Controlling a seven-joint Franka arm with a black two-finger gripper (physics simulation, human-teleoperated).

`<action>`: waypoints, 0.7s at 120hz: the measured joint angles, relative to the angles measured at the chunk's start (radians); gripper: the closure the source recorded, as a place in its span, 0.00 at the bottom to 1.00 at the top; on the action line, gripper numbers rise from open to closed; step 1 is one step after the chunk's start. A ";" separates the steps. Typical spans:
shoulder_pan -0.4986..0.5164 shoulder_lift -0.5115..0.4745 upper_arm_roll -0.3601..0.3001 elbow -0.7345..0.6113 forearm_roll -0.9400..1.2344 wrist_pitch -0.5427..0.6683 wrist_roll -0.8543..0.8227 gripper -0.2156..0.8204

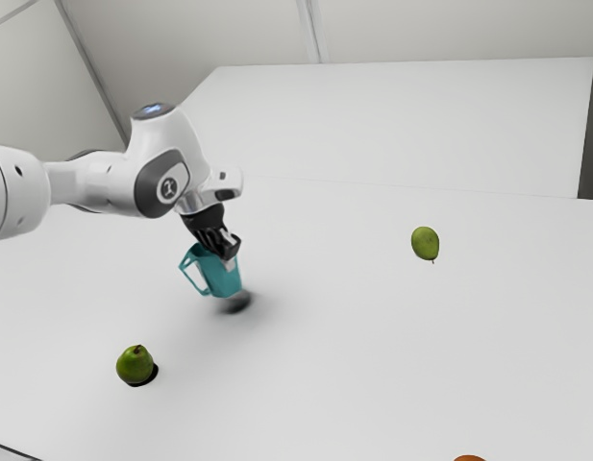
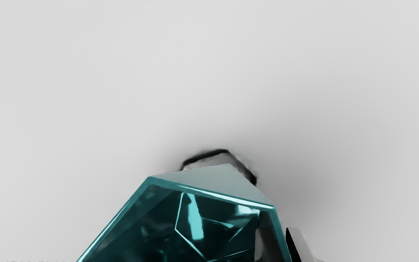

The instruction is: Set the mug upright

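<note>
The black gripper (image 1: 229, 257) points down at the rim of the teal mug (image 1: 219, 276) in the exterior view. Its mouth faces up and its body leans a little, with the handle toward the exterior view's left. A dark shadow lies just below the base, which appears slightly off the table. In the wrist view, the gripper (image 2: 284, 238) has one finger inside the mug (image 2: 209, 194) and the other outside, pinching the wall between them. Much of the mug's lower body is hidden there.
On the white table (image 1: 325, 384), a green pear (image 1: 135, 365) sits nearer the exterior view's bottom left. Another green fruit (image 1: 425, 243) lies toward the exterior view's right. An orange object (image 1: 470, 458) peeks in at the bottom edge.
</note>
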 joint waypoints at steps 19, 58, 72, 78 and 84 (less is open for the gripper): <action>0.007 -0.019 0.001 -0.061 0.078 0.079 -0.034 0.96; 0.034 -0.057 -0.001 -0.132 0.131 0.162 -0.097 0.96; 0.050 -0.052 -0.002 -0.130 0.134 0.172 -0.114 0.96; 0.056 -0.046 -0.002 -0.130 0.135 0.176 -0.121 0.96; 0.066 -0.037 -0.006 -0.129 0.135 0.179 -0.127 0.96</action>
